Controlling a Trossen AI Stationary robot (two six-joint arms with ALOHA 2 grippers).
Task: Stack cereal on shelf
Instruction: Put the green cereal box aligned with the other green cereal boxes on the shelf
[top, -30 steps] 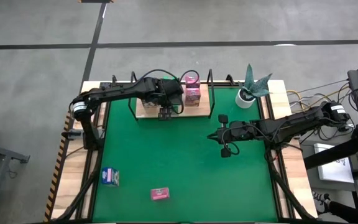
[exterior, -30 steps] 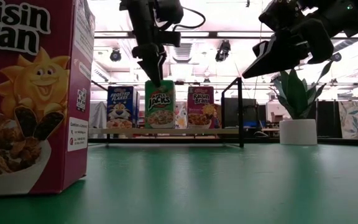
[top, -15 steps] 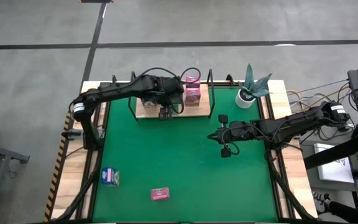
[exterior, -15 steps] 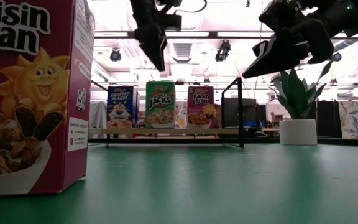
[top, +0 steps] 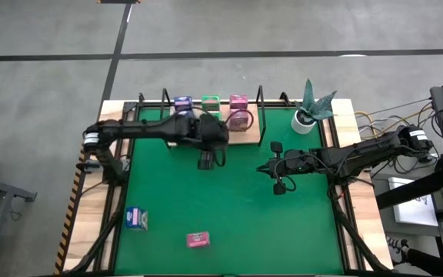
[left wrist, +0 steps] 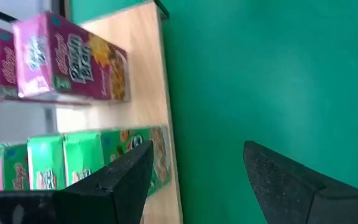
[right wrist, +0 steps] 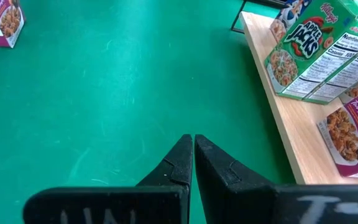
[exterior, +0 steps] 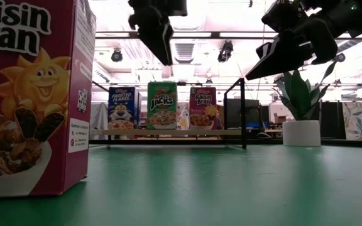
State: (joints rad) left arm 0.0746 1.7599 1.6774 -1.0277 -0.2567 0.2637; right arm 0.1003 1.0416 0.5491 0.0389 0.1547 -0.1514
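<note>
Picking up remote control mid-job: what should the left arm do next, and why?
Probably swing the open, empty left gripper toward the blue box on the green mat. The shelf already holds upright boxes, while that one and a pink box remain loose.

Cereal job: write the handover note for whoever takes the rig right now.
Left gripper: open, empty, above the mat just in front of the shelf.
Right gripper: shut, empty, over the mat's right half.
Done: shelved blue, green and pink boxes stand in a row on the shelf.
Left: a loose blue box and a loose pink box sit on the mat, far from the shelf; both need shelving.
</note>
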